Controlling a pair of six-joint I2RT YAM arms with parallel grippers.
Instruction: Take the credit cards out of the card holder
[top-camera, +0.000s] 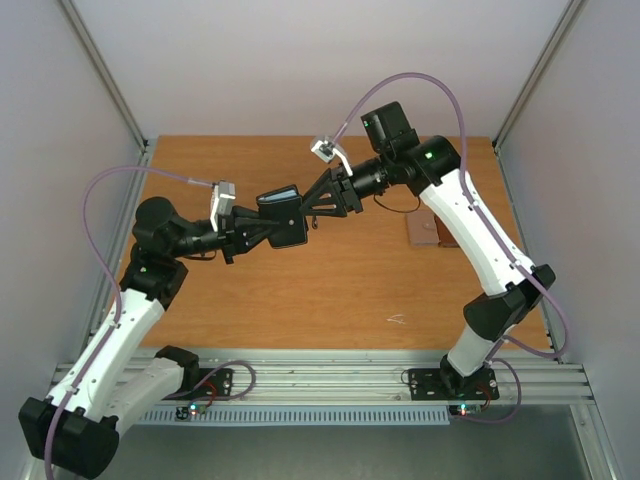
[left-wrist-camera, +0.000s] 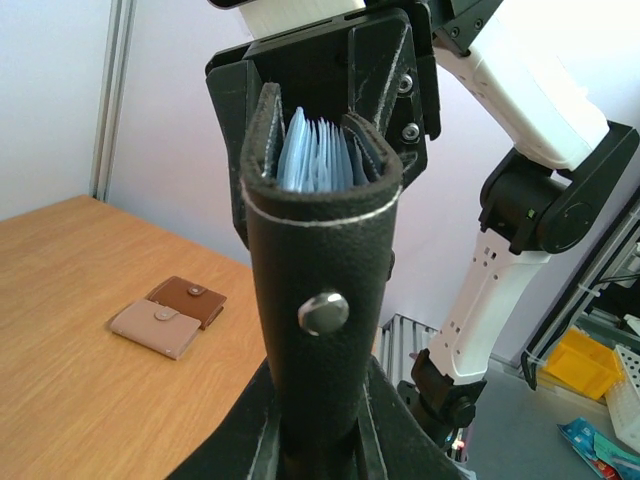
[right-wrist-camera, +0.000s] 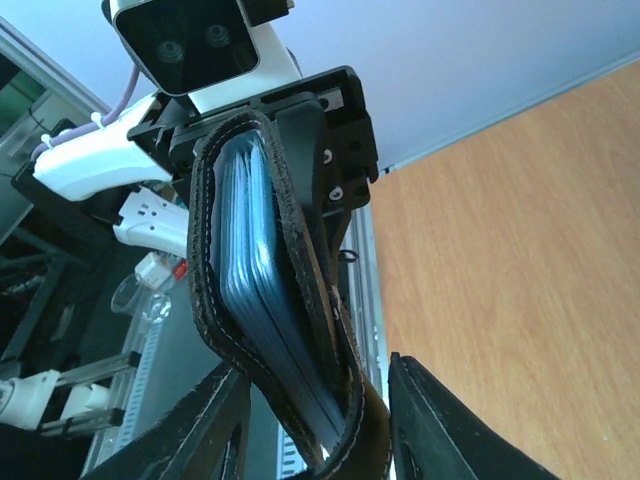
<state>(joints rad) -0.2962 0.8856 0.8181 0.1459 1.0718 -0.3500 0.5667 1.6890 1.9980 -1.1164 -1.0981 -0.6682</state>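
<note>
Light: bright, even and diffuse, from overhead.
Shadows: faint, soft-edged patches on the counter (top-camera: 330, 300).
Glare: small highlight on the card holder's (left-wrist-camera: 320, 250) metal snap (left-wrist-camera: 323, 313).
Contrast: right wrist view backlit, card holder dark against the pale wall (right-wrist-camera: 480, 60).
Focus: right fingers (right-wrist-camera: 450, 430) soft at the bottom edge.
Distortion: top view's corner posts (top-camera: 105, 75) lean outward.

card holder (left-wrist-camera: 320, 400): black, grained outside, pale stitching line (left-wrist-camera: 320, 218) near the edge, silver snap stud (left-wrist-camera: 323, 312). inner pockets (left-wrist-camera: 315, 165): pale blue-grey. tabletop (top-camera: 300, 300): orange-brown wood grain. two small wallets (left-wrist-camera: 168, 315): one tan, one darker brown. arm shells (top-camera: 470, 225) white, joints black; cables (top-camera: 100, 190) mauve.
</note>
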